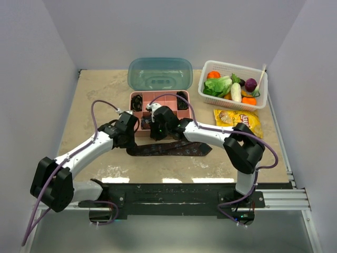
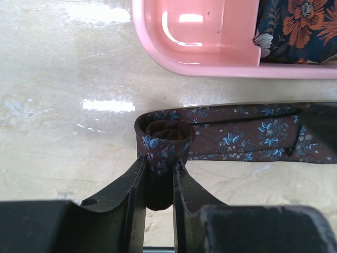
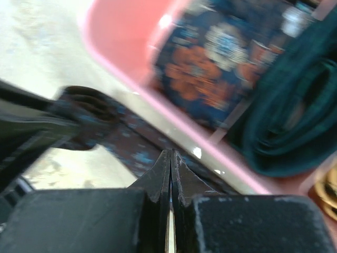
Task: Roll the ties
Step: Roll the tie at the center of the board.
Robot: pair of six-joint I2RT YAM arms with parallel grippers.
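Beige stone-look tabletop [image 1: 89,100] as the rolling surface, so keep everything low and flat against it. Pink compartment tray [image 1: 143,93] just beyond, at 12 o'clock from the work, already holding a navy floral tie [image 2: 300,21], a dark green coil [image 3: 284,126] and a gold coil [image 3: 327,190]. Steer clear of its wall while turning.

Looks like mid-roll on the maroon tie [image 1: 168,148] with the little blue flowers. Long flat run heading off toward 3 o'clock in the left wrist view, most of the length not yet wound. Best bet: turn the started coil [image 2: 169,132] along that run, keep the edges stacked square, and hold a bit of tension to avoid a cone shape.

Left gripper [image 2: 159,161] only partly closed, pinching that coil from 6 o'clock, with the coil right between the jaws and poking out past them toward 12. Right gripper [image 3: 171,155] closed all the way with nothing between the jaws, tips down over the flat run, coil at roughly 10 o'clock from them. Can't tell if those tips actually press the fabric. If so, handy as an anchor, just don't drag.
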